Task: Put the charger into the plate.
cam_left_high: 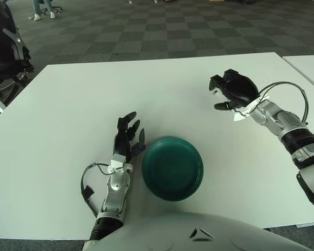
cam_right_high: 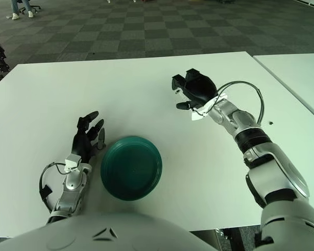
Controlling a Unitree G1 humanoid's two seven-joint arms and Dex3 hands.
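Note:
The dark green plate (cam_left_high: pixel 172 168) lies near the table's front edge, with nothing in it. My right hand (cam_left_high: pixel 217 94) hangs above the table, to the right of the plate and farther back. Its black fingers are curled in around something small. Only a pale sliver of the charger (cam_right_high: pixel 176 90) shows between the fingertips; the rest is hidden by the palm. My left hand (cam_left_high: pixel 128 132) shows just left of the plate, fingers spread and holding nothing.
A second white table (cam_left_high: pixel 310 65) stands to the right across a narrow gap. Dark equipment (cam_left_high: pixel 5 47) stands off the table's far left corner. A black cable (cam_left_high: pixel 295 89) loops over my right forearm. The white tabletop (cam_left_high: pixel 120 89) reaches far back.

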